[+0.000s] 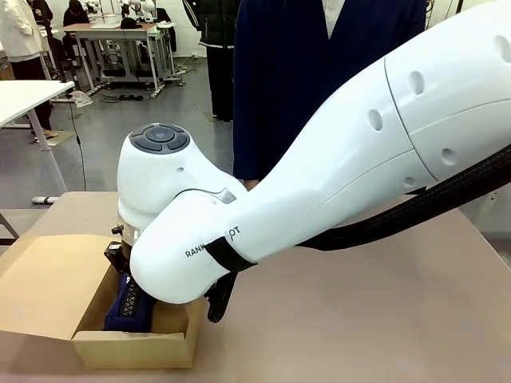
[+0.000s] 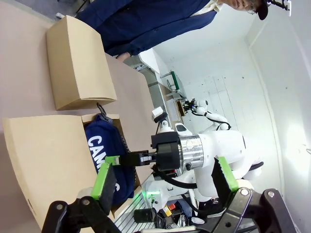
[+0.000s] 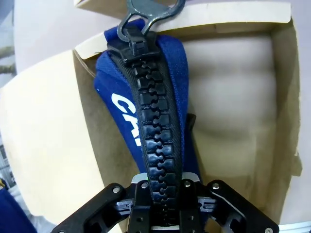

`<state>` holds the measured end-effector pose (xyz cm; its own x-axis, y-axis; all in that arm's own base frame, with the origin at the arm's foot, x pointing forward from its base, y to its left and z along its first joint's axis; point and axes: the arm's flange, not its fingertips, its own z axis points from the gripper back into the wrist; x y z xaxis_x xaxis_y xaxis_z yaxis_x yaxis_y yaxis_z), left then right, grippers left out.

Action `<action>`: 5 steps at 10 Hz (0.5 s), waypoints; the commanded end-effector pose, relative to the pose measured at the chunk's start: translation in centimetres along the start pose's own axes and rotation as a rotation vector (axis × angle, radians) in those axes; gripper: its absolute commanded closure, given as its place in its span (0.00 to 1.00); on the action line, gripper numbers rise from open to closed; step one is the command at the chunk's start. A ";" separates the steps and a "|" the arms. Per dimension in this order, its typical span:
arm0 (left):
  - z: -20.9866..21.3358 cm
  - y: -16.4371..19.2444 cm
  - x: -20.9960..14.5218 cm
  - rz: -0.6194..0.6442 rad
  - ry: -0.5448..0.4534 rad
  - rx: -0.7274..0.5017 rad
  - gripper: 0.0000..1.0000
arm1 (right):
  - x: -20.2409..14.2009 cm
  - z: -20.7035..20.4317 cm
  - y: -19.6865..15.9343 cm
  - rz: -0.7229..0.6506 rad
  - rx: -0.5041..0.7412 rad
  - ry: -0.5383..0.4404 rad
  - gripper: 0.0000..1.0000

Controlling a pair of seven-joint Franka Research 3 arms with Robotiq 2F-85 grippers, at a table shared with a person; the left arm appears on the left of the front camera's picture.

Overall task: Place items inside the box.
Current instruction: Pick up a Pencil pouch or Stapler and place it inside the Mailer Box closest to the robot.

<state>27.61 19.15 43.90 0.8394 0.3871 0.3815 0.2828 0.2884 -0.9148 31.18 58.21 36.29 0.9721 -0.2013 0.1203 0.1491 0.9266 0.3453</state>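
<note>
Robotics lab. White robot arm (image 1: 359,152) over the brown table (image 1: 399,311). Beyond the table: grey floor (image 1: 152,128), loose cables (image 1: 128,97), benches (image 1: 112,30) loaded with equipment, people (image 1: 215,56) standing. White bench (image 1: 24,94) left of the table.

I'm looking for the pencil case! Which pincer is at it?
The right pincer: its fingers straddle the black zip of the navy CAMPUS pencil case, inside the cardboard box. The left pincer hangs open, apart.
</note>
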 end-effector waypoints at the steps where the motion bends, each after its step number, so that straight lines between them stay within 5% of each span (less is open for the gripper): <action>1: -0.1 -0.1 0.1 -0.020 -0.014 -0.021 0.00 | 0.0 -0.4 0.2 -0.018 -0.017 -0.021 0.36; 2: -0.1 -0.1 0.1 -0.020 -0.014 -0.021 0.00 | 0.0 -0.3 0.2 -0.021 -0.008 -0.024 0.00; 4: -0.1 -0.1 0.1 -0.020 -0.014 -0.021 0.00 | 0.2 0.2 -0.3 -0.033 0.001 -0.024 0.00; 5: -0.1 -0.1 0.1 -0.020 -0.014 -0.021 0.00 | 0.5 0.8 -0.8 -0.044 0.014 -0.026 0.12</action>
<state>27.62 19.15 43.90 0.8394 0.3871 0.3815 0.2828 0.2884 -0.9148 31.68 57.92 36.34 0.9700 -0.2116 0.1193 0.1590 0.9244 0.3468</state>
